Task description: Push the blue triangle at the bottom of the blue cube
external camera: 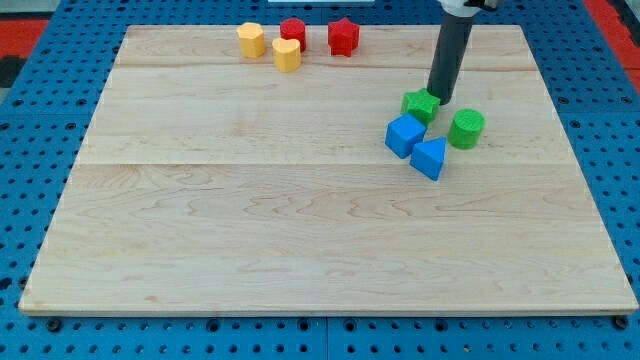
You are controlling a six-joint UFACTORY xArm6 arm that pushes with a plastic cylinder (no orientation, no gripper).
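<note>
While two yellow blocks (268, 46) and two red ones (320, 34) sit at upper centre, the blue cube (404, 134) touches the blue triangle (430, 158) at its lower right; my tip (439, 101), with no pincer, rests against the green star (421, 105), the green cylinder (466, 129) rightmost.

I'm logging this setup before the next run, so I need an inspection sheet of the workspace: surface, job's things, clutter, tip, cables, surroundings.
Surface: pale wooden board, flat, made of joined planks.
Job's things: blue cube at the view's right; blue triangle touching it at its lower right, not yet directly below it.
Clutter: green star-like block above the blue cube; green cylinder right of it; two yellow blocks, red cylinder and red star near the view's top.
Tip: my tip sits at the green star-like block's right edge, above the blue blocks.
Cables: nothing seen.
Surroundings: blue perforated base around the board.
</note>
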